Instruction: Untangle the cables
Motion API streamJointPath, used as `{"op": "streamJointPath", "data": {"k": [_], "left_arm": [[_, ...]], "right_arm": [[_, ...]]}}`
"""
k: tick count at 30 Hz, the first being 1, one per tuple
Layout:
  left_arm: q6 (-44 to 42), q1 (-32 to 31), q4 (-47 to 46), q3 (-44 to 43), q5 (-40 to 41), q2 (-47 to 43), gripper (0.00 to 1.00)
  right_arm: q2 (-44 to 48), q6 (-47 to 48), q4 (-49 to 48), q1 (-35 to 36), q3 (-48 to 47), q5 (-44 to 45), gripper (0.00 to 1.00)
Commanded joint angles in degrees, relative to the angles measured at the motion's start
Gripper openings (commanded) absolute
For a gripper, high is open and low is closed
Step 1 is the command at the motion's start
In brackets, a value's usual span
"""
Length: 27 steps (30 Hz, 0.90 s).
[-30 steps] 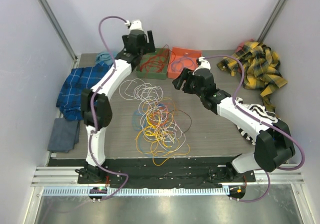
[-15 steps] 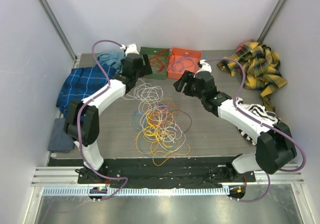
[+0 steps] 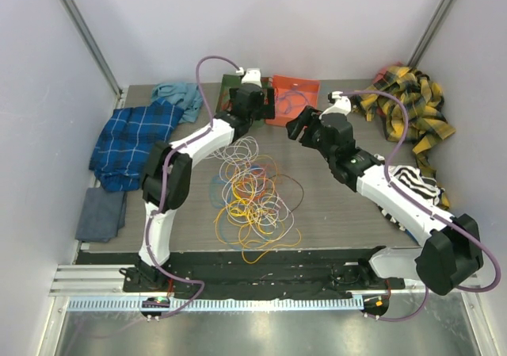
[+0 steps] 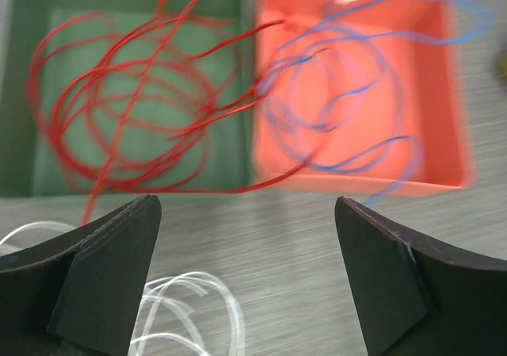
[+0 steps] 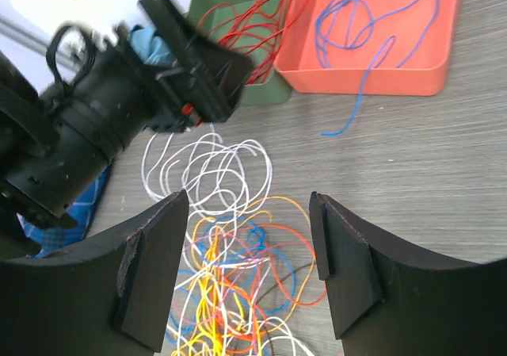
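A tangle of thin cables, yellow, orange, blue, red and white, lies mid-table, with white loops at its far side. My left gripper is open and empty, low over the table just before the green tray of red cables and the orange tray with a blue cable. White loops lie under it. My right gripper is open and empty high above the table, to the right of the tangle's far end.
Blue plaid cloth, teal cloth and grey cloth lie at the left. Yellow plaid cloth and a striped cloth lie at the right. The blue cable's end hangs over the orange tray's front.
My left gripper has come down from above the green tray and swung right, to the front of the two trays. My right gripper has shifted slightly right and back.
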<state>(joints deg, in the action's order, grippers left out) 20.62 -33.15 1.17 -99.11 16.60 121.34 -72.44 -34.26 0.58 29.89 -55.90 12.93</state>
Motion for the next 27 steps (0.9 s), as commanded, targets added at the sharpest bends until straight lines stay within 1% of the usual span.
{"op": "streamJointPath", "data": {"k": [1,2,3,5,6,7,8,9,12,14,16,17,19,20,22,23,27], "left_arm": [[3.3,4.7,-3.6,5.1,9.1,-5.2,0.98],[4.1,5.5,-3.5,5.7,10.0,-5.9,0.97],[4.3,6.8,-2.7,5.8,10.2,-6.4,0.98],[4.1,7.8,0.7,3.6,11.5,-5.5,0.98],[4.1,8.9,3.0,3.1,12.3,-5.3,0.98],[4.4,9.3,3.7,3.1,12.6,-5.1,0.98],[6.2,9.9,3.7,4.3,12.7,-5.2,0.98],[7.7,11.5,3.4,5.1,12.1,-5.6,0.98],[13.2,14.7,1.6,9.2,10.4,-7.2,0.98],[14.4,16.0,1.2,9.5,8.3,-6.3,0.97],[15.3,17.5,1.7,7.8,5.8,-4.8,0.95],[15.4,17.8,1.9,6.8,5.1,-2.8,0.95],[15.6,18.4,3.0,3.1,3.9,-0.3,0.94],[15.7,18.6,4.3,1.7,3.5,0.9,0.94],[16.2,19.2,5.3,-1.6,3.2,4.2,0.94],[16.6,19.5,5.4,-2.4,2.5,5.0,0.93],[17.9,20.1,6.8,-7.9,-0.4,11.3,0.89]], "right_arm": [[-1.0,0.0,-0.9,-1.2,0.3,5.4,0.68],[-1.6,-1.6,-0.9,-2.3,0.9,5.7,0.65],[-3.0,-4.6,-0.9,-3.2,1.1,5.9,0.58],[-4.7,-8.0,-2.0,-7.0,2.0,5.5,0.48],[-6.5,-9.9,-2.9,-8.3,2.3,5.4,0.38],[-7.4,-10.4,-4.4,-9.7,2.2,5.9,0.33],[-8.3,-10.9,-4.6,-10.6,1.5,6.2,0.27],[-9.5,-11.7,-4.6,-11.5,0.9,6.5,0.16],[-13.4,-12.4,-5.7,-13.7,-1.0,7.8,0.01],[-17.7,-13.2,-6.6,-15.9,-3.2,6.8,0.01],[-21.5,-13.2,-6.4,-17.1,-6.8,6.2,0.01],[-25.3,-13.1,-6.3,-18.0,-8.2,5.9,0.01],[-29.8,-13.2,-6.3,-18.5,-12.3,5.1,0.01],[-33.8,-13.8,-6.2,-18.8,-13.6,4.8,0.01],[-37.0,-14.7,-6.3,-19.6,-17.1,4.5,0.01],[-40.5,-15.7,-6.3,-20.0,-18.3,4.6,0.01],[-48.7,-18.7,-5.8,-22.7,-24.3,2.0,0.01]]}}
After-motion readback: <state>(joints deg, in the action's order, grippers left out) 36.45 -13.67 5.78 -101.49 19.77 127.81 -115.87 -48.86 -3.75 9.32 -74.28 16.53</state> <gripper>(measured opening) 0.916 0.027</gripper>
